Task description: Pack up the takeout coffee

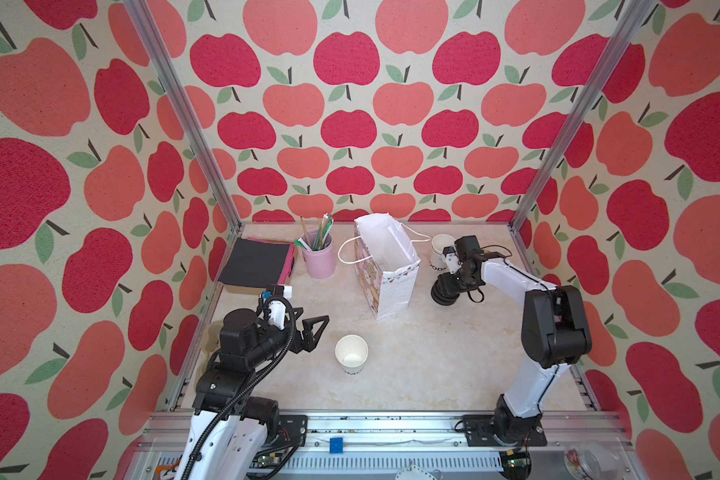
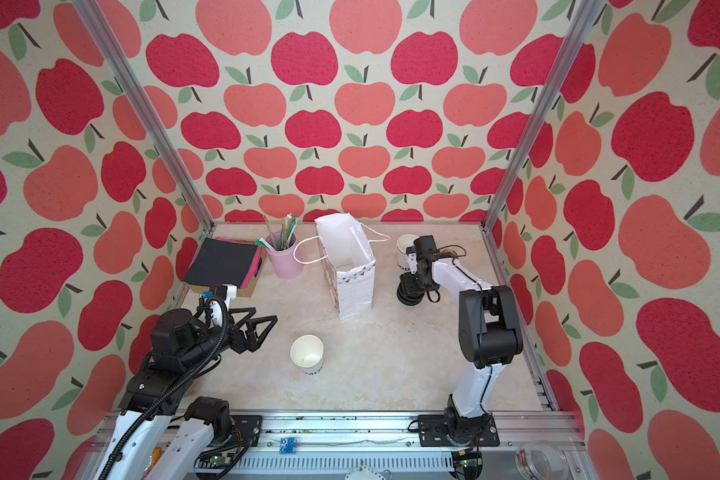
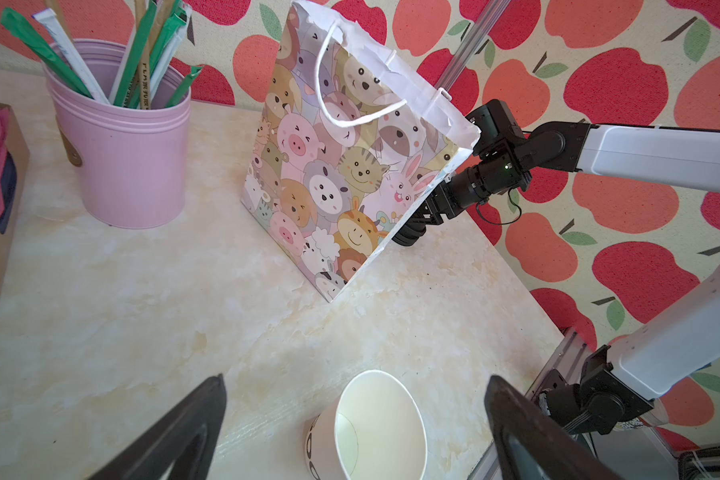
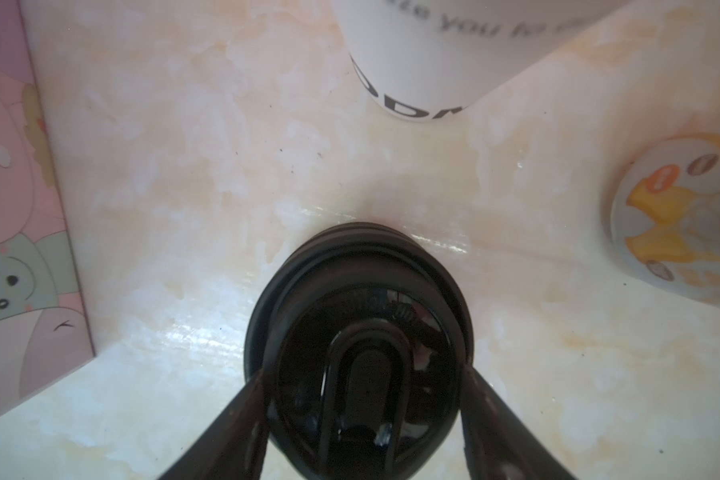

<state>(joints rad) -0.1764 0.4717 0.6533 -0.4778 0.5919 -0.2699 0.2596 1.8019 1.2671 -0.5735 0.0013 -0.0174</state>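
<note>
The takeout coffee cup [image 1: 351,353] [image 2: 307,353] is a white paper cup with dark lettering. It stands open-topped near the table's front middle and fills the foreground in the left wrist view [image 3: 375,424]. My left gripper [image 1: 314,336] [image 2: 263,334] [image 3: 356,379] hovers just left of it, open and holding nothing. At the back right, my right gripper [image 1: 449,286] [image 2: 412,286] [image 4: 362,374] points down, its fingers pressed on both sides of a black sip lid [image 4: 358,291]. That lid tops a short stack of lids [image 1: 443,296] [image 2: 409,296].
An animal-print paper bag [image 1: 391,291] [image 2: 354,291] [image 3: 329,174] stands open at back centre, just left of the lids. Left of it are a pink pot of wrapped straws [image 1: 319,259] [image 3: 129,158] and a napkin box [image 1: 254,262]. Nested white cups [image 1: 440,245] [image 4: 433,54] stand behind the right gripper, with a duck-print tub [image 4: 682,216] beside them.
</note>
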